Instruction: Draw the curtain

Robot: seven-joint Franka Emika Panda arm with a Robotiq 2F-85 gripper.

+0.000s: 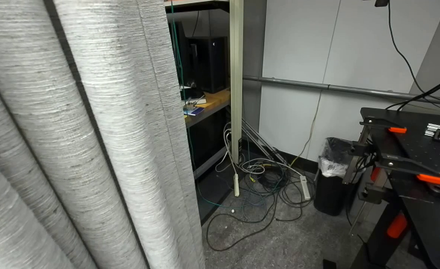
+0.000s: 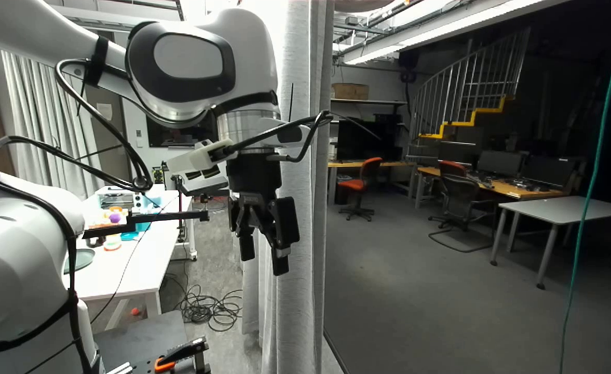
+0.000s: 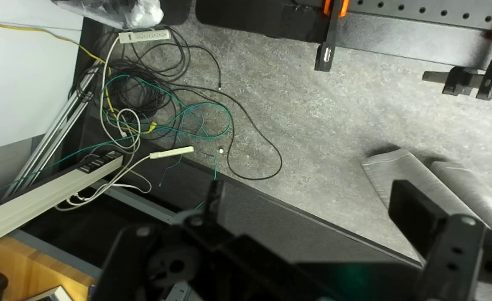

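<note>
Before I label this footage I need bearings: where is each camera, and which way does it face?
Exterior view: beside the arm and gripper, which show, facing the curtain behind them.
Exterior view: near the curtain, angled down at a pale power strip; no robot part shows clearly.
Wrist view: by the gripper, facing down at the floor; open fingers show.
Shared by an exterior view and the wrist view: the power strip and bin liner.

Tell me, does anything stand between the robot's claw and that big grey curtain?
Nothing visible does. In an exterior view, the open gripper hangs in front of the curtain; in the wrist view, only the gripper itself overlaps the curtain.
</note>
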